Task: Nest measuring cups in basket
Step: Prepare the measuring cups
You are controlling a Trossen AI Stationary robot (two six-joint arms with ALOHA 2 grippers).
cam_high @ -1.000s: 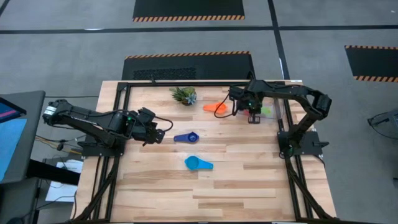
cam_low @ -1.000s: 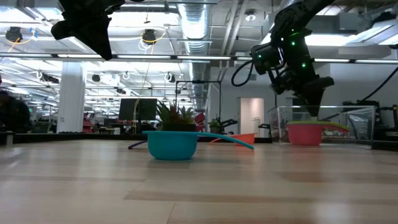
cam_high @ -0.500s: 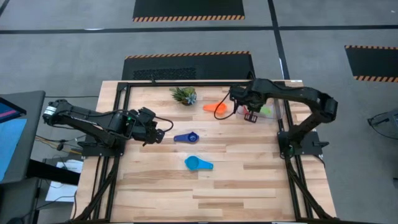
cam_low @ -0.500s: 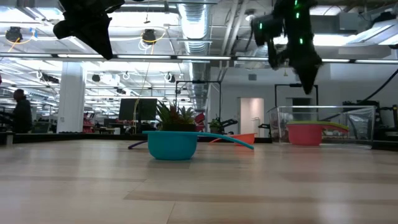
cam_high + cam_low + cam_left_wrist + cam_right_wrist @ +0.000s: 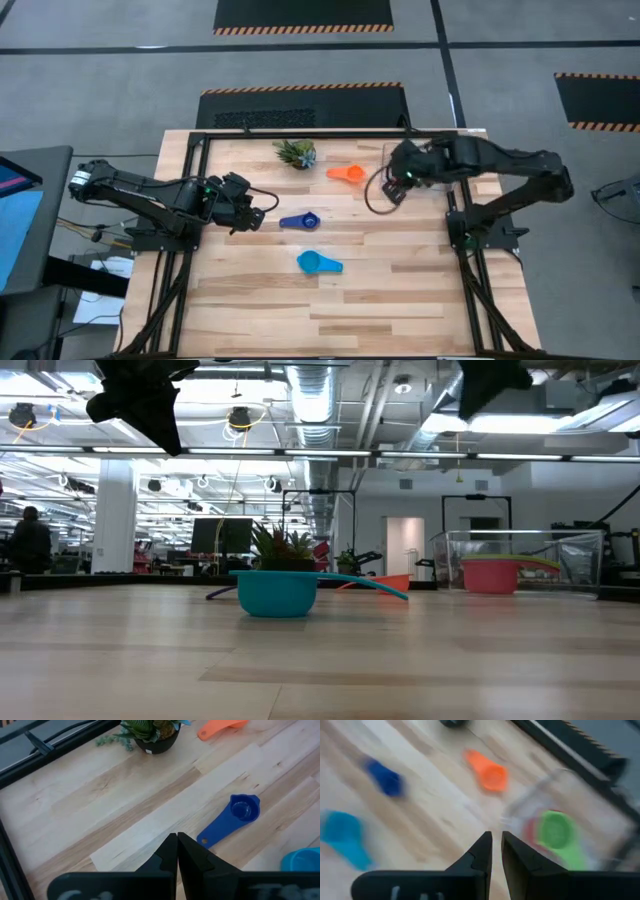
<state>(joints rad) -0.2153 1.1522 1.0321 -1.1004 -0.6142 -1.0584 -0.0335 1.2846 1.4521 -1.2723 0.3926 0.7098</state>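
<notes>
The clear basket stands at the table's far right and holds a red cup with a green cup nested in it. On the table lie an orange cup, a dark blue cup and a light blue cup. My right gripper hovers high, left of and nearer than the basket, with a narrow gap between its fingers and nothing in them. My left gripper is shut and empty, hovering left of the dark blue cup.
A small spiky potted plant stands near the far edge, left of the orange cup. Bare wood lies across the near half of the table. In the high view the right arm covers most of the basket.
My right gripper has risen from just above the basket, almost leaving the top of the low view, and has drawn back a little toward the near edge. The red and green cups stay in the basket. The left arm has kept still.
</notes>
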